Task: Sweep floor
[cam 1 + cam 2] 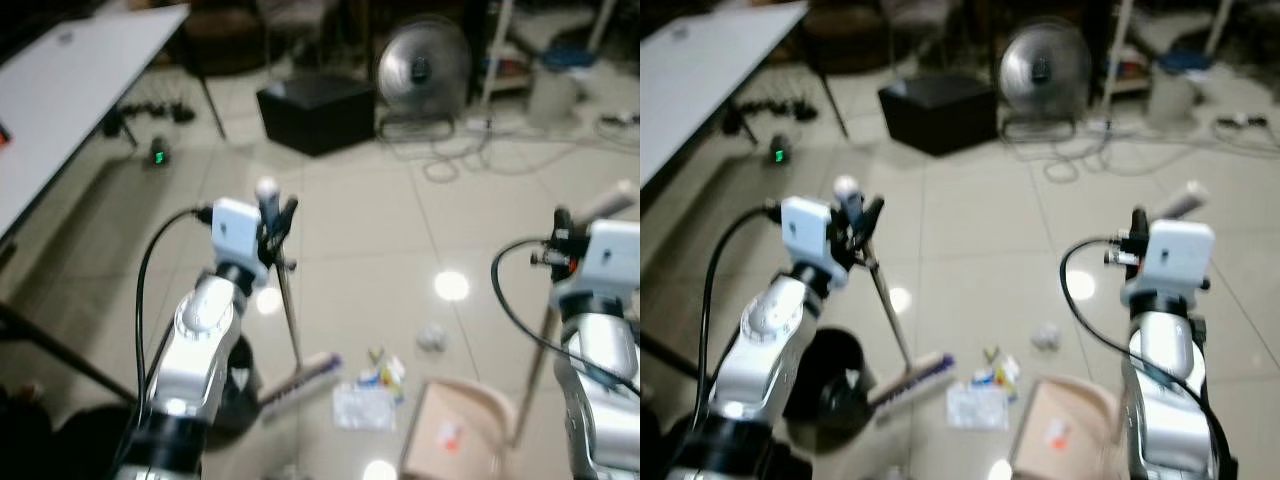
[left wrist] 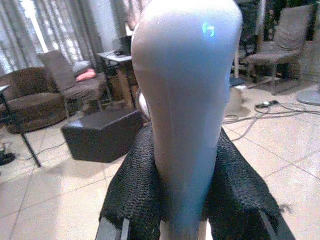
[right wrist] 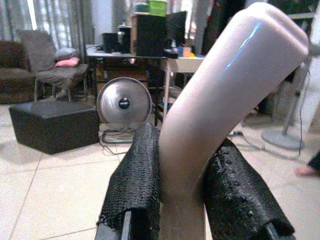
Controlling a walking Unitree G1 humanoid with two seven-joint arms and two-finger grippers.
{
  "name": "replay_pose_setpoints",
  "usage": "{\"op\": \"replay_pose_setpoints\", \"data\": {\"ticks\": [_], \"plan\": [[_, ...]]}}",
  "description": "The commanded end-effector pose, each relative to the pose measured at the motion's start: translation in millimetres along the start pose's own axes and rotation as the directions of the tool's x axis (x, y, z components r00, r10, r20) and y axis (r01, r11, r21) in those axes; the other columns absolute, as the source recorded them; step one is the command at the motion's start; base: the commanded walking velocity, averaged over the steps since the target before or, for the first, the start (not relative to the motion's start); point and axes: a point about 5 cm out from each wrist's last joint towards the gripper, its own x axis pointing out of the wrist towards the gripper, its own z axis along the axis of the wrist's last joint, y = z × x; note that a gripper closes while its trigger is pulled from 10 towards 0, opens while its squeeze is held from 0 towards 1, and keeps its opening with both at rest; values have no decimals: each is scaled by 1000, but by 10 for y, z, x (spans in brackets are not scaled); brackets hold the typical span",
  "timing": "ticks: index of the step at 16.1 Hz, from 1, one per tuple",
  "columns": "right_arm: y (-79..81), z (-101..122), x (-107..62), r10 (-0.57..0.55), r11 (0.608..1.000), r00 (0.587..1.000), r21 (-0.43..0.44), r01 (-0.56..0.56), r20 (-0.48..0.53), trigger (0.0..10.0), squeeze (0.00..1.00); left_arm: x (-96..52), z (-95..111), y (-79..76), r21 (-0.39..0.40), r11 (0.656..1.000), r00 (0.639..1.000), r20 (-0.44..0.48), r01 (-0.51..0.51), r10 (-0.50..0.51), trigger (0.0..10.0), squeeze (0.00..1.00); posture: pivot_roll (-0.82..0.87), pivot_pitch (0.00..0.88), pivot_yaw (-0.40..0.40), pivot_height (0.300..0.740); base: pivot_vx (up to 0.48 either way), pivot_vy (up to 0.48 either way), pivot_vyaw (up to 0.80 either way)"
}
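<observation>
Dustpan [image 1: 455, 430] beside floor litter [image 1: 372, 392]

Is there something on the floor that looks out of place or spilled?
Yes. Litter lies loose on the tiles between the broom head and the dustpan: a crumpled paper ball, a clear wrapper and small colourful scraps. Cables also trail near the fan.

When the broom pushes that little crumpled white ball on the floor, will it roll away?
Probably, a little. The crumpled white ball looks like wadded paper, so it is likely very light and should skid or tumble ahead of the broom head. Its lumpy shape suggests it won't roll far. The flat wrapper nearby may slide instead.
</observation>
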Motion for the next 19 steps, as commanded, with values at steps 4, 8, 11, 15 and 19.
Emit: {"op": "replay_pose_setpoints", "data": {"ticks": [4, 8, 11, 15, 19], "plan": [[221, -11, 124, 79, 994, 997, -80, -77, 24, 10000, 0, -19, 44, 95, 24, 999, 999, 14, -33, 33, 10000, 0, 29, 98, 126, 740, 349, 0, 0], [281, -76, 192, 123, 987, 989, -111, -114, 79, 10000, 0, -5, -62, 50, -26, 998, 998, -32, -62, 61, 10000, 0, 48, 158, 129, 740, 170, 0, 0], [256, -107, 240, 134, 985, 985, -124, -120, 109, 10000, 0, 31, -126, 10, -57, 994, 995, -41, -98, 96, 10000, 0, 60, 206, 135, 740, 0, 0, 0], [295, -181, 298, 191, 972, 970, -162, -167, 147, 10000, 0, 84, -208, 42, -89, 963, 967, -10, -256, 256, 10000, 0, 75, 264, 141, 740, 0, 0, 0], [376, -191, 300, 250, 960, 950, -176, -218, 188, 10000, 0, 143, -270, 44, -124, 933, 940, -1, -337, 340, 10000, 0, 75, 289, 144, 740, 0, 0, 0]]}}
